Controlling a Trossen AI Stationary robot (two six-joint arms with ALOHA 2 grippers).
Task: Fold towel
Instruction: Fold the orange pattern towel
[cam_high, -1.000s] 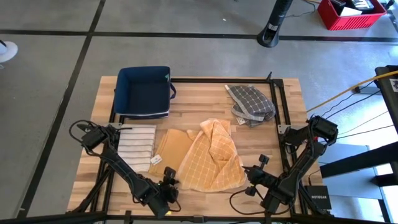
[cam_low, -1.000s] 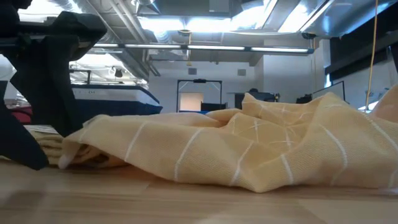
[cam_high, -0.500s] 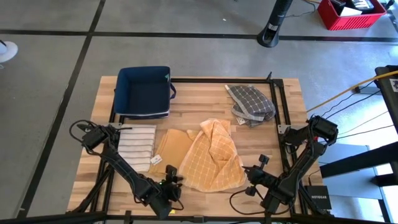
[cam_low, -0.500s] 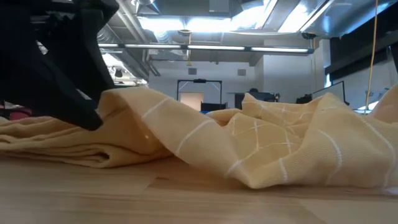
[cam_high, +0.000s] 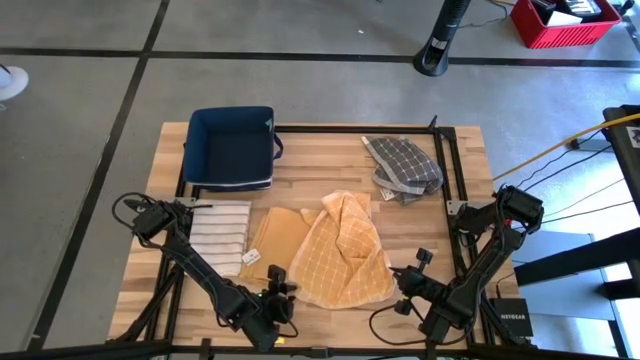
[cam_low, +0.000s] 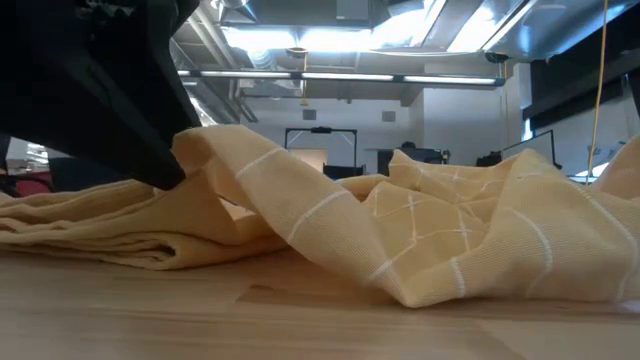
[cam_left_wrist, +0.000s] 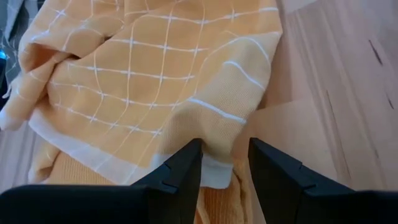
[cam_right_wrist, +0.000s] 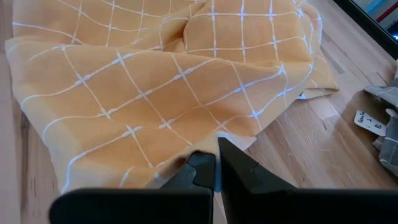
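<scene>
The yellow checked towel lay rumpled on the wooden bench, near its front edge and roughly midway between the two arms. The left gripper sat at the towel's front left corner, and its jaws stood partly open with a fold of the hem between them; in the low view that corner was raised off the bench in a peak against the dark gripper. The right gripper rested at the towel's front right edge, its jaws shut together, the cloth's edge just at their tips; whether any fabric was pinched there could not be told.

A plain yellow cloth lay flat, partly under the towel's left side, with a white tag at its left edge. Beside it to the left lay a folded white striped towel. A dark blue bin stood at the back left of the bench, and a grey checked cloth lay bunched at the back right.
</scene>
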